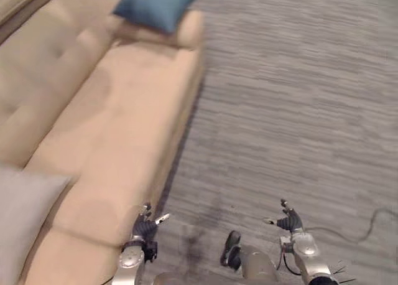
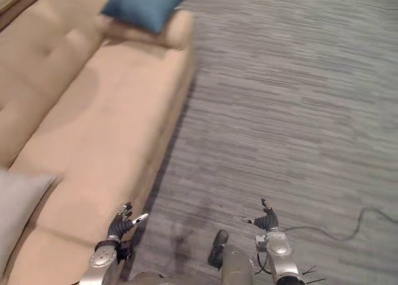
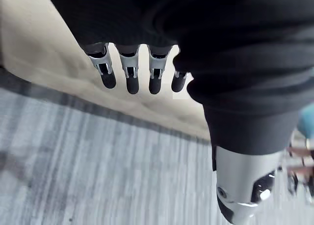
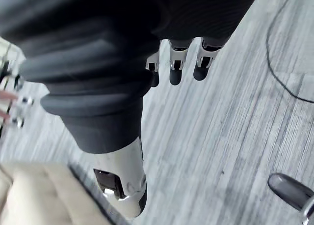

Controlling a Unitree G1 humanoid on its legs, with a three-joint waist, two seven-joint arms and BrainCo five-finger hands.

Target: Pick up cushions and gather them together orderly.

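Observation:
A blue cushion (image 1: 157, 6) lies on the far armrest of the beige sofa (image 1: 112, 135). A light grey cushion (image 1: 22, 219) rests on the sofa's near end, at the left edge. My left hand (image 1: 147, 224) hangs low by the sofa's front edge, fingers relaxed and empty, as the left wrist view shows with its fingers (image 3: 128, 72) over the sofa front. My right hand (image 1: 288, 221) hovers over the carpet, open and empty; its fingers (image 4: 175, 68) point at bare floor. Both hands are far from the two cushions.
Grey striped carpet (image 1: 292, 104) stretches to the right of the sofa. The sofa's backrest (image 1: 28, 61) runs along the left. The seat between the two cushions is bare.

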